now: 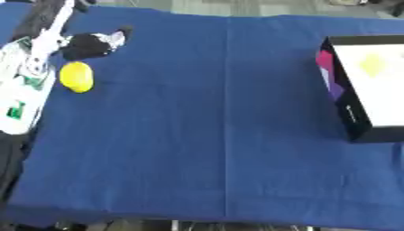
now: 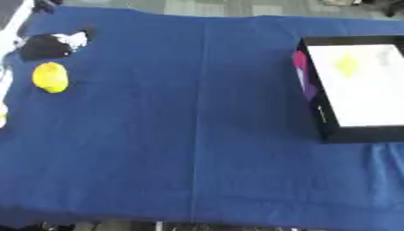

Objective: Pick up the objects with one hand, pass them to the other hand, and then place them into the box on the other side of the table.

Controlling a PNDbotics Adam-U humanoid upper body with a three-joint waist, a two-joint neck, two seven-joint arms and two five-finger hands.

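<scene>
One yellow object, rounded and lemon-like, lies on the blue cloth of the desk, far to the left of the box and well apart from it. Nothing touches the yellow object.

Left hand: it enters from the upper left corner and hangs just beyond the yellow object, on the side away from the viewer, near it but not in contact. It appears as a dark mass with a pale patch and one dark finger pointing toward the box. Whether its fingers are spread or curled cannot be told. It carries nothing that can be seen. Its white and black forearm runs along the left border of the cloth.

Right hand: it shows in neither view.

Box: black-walled, open at the top, white inside, standing at the right edge of the desk. A faint yellow patch shows on its white floor; whether this is an object or a mark cannot be told. A pink and purple panel marks the wall facing the yellow object.

A straight crease runs through the cloth between the yellow object and the box.
</scene>
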